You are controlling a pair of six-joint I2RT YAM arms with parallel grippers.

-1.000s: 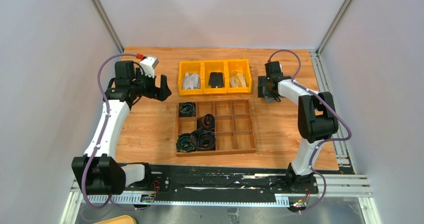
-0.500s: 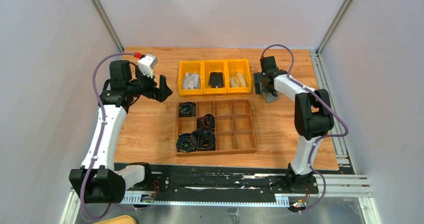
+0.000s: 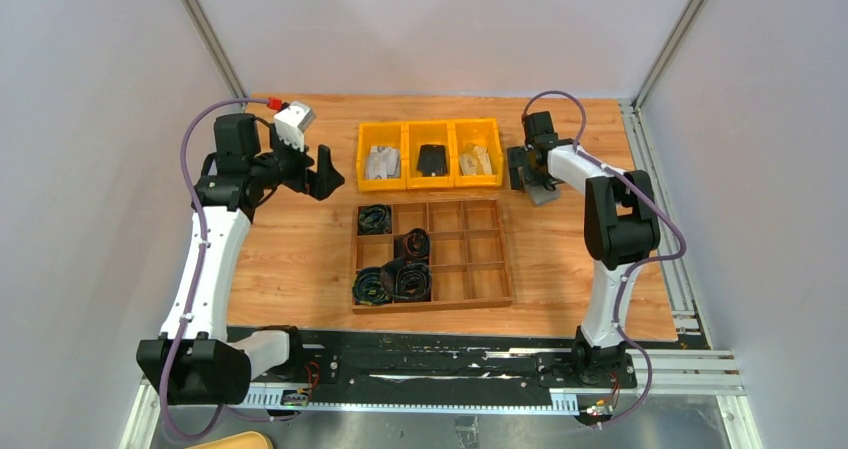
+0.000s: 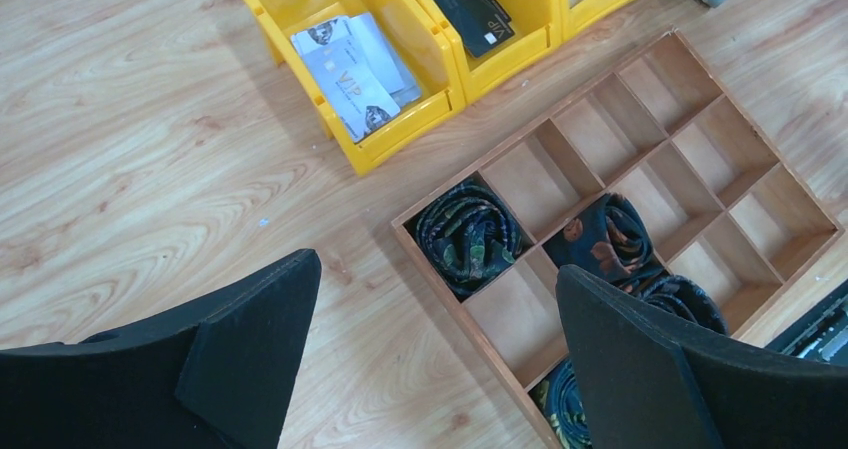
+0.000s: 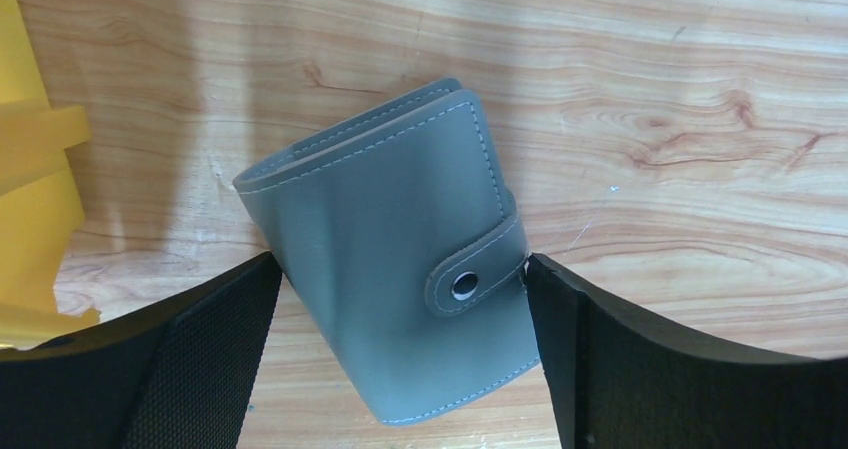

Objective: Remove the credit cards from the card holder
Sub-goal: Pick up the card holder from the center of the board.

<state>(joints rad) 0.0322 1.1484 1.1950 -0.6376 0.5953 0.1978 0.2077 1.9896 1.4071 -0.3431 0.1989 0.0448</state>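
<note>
The card holder [image 5: 390, 229] is a grey folded wallet, closed by a snap strap, on the table right of the yellow bins; it shows as a grey patch in the top view [image 3: 541, 193]. My right gripper [image 5: 403, 259] stands over it [image 3: 525, 174], jaws wide, both fingertips touching its side edges. No card shows from the holder. Pale printed cards [image 4: 355, 69] lie in the left yellow bin [image 3: 382, 164]. My left gripper [image 4: 437, 264] [image 3: 325, 174] is open and empty above the bare table, left of the bins.
Three yellow bins [image 3: 430, 179] stand at the back; the middle one holds a black item [image 4: 470, 9]. A wooden divided tray [image 3: 432, 304] lies mid-table with dark rolled fabric [image 4: 468, 234] in its left cells. Frame posts stand at the back corners.
My right gripper has moved a little back and left and settled over the card holder. My left arm has shifted slightly back and left, its gripper still open.
</note>
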